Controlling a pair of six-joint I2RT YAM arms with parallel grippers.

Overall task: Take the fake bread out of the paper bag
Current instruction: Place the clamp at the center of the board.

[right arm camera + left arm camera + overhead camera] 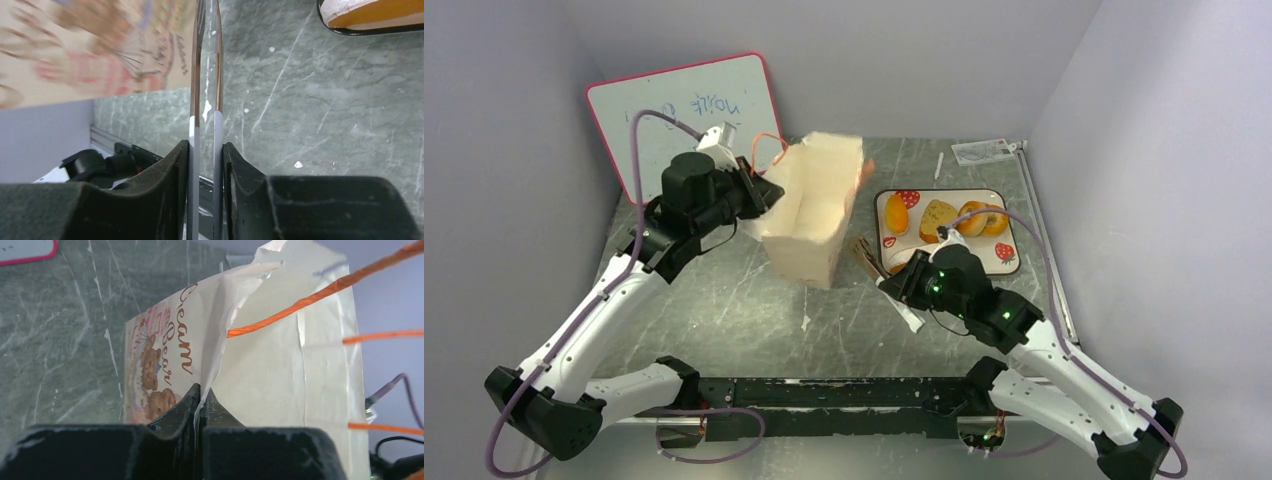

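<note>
Paper bag (814, 210) in left pincer (201, 393), tongs (865, 256) right

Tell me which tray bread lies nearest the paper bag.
The small orange oval roll, at the tray's left end; the speckled loaf chunk and bagels lie farther right.

Soft even light, faint shadows on desk (724, 300), paper bag (814, 205) washed out from above, its print (95, 55) motion-blurred in right wrist view
</note>
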